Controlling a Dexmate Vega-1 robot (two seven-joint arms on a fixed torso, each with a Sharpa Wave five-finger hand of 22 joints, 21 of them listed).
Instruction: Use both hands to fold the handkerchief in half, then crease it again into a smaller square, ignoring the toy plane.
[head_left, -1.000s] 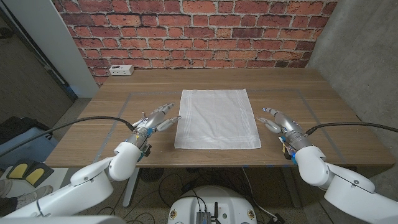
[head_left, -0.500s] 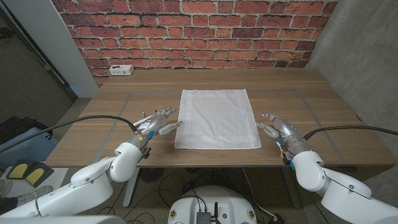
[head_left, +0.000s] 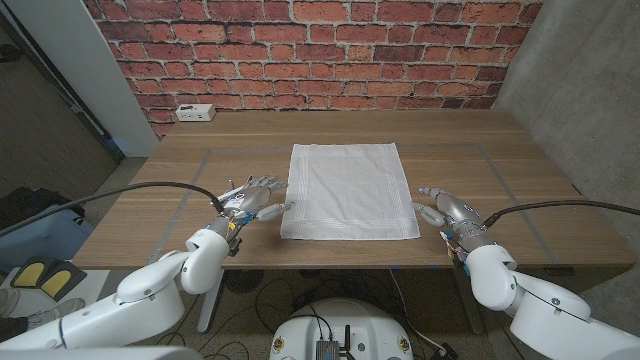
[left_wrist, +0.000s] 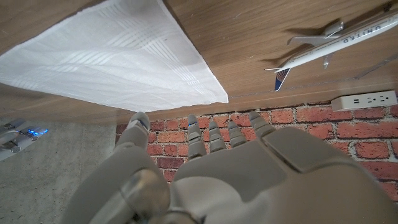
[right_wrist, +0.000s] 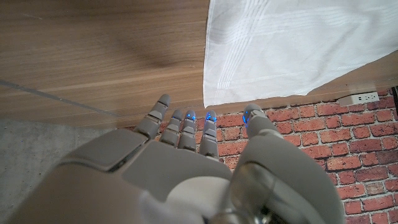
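Handkerchief (head_left: 348, 190) spread flat mid-table (head_left: 500, 140), left hand (head_left: 249, 200) just beside its near left corner, right hand (head_left: 446, 207) just off its near right corner. Power strip (head_left: 194, 113) at far left edge against brick wall (head_left: 320, 50). Toy plane (left_wrist: 339, 40) on table near left hand, well apart from handkerchief.

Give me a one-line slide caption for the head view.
White handkerchief spread flat on the wooden table, left hand and right hand poised at its near corners, holding nothing.

White handkerchief (head_left: 349, 190) lies spread flat, unfolded, at the wooden table's middle
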